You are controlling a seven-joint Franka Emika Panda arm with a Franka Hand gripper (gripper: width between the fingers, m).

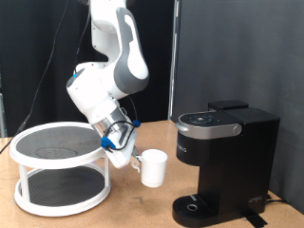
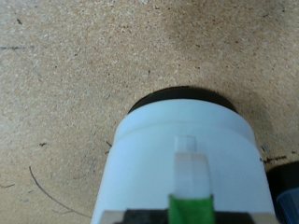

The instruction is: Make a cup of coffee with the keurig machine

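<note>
The white cup (image 1: pixel 154 167) is upright just off the exterior view's left of the keurig machine (image 1: pixel 224 157), whose lid is down. My gripper (image 1: pixel 132 161) reaches down at a slant from the left and is shut on the cup's handle side. The cup hangs above the table. In the wrist view the cup (image 2: pixel 177 149) fills the lower half, a dark arc at the far end. One pale finger (image 2: pixel 186 161) with a green pad lies against it. The machine's round drip tray (image 1: pixel 195 204) has nothing on it.
A white two-tier round rack with dark shelves (image 1: pixel 59 144) stands at the exterior view's left on the chipboard table (image 1: pixel 133 211). A black curtain hangs behind. A cable runs along the table at the far right.
</note>
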